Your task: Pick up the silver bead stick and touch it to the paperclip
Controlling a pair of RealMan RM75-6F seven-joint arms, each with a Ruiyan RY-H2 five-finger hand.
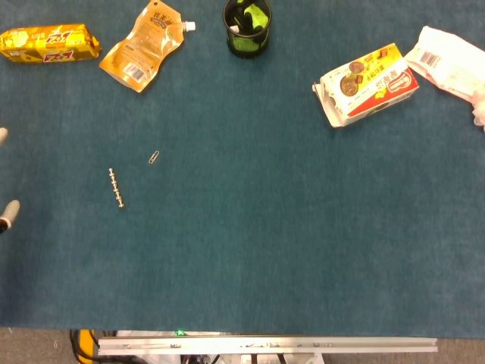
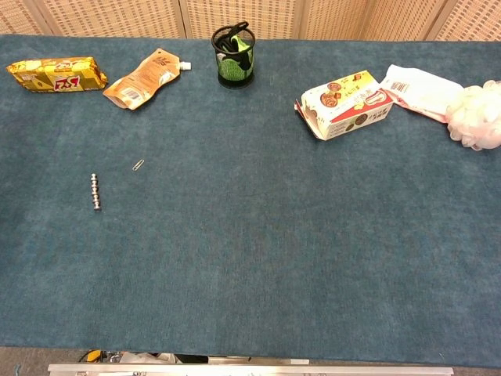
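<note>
The silver bead stick (image 1: 116, 188) (image 2: 95, 190) lies flat on the blue cloth at the left, pointing roughly away from me. The small paperclip (image 1: 154, 158) (image 2: 138, 165) lies a short way up and to the right of it, apart from it. Only two pale fingertips of my left hand (image 1: 7, 214) show at the left edge of the head view, spread well apart and holding nothing, far left of the stick. The chest view shows no hand. My right hand is out of both views.
Along the far edge sit a yellow snack pack (image 1: 49, 43), an orange spouted pouch (image 1: 144, 45) and a black mesh cup (image 1: 247, 26). At the right are a biscuit box (image 1: 369, 83), a white packet (image 1: 447, 61) and a white puff (image 2: 475, 115).
</note>
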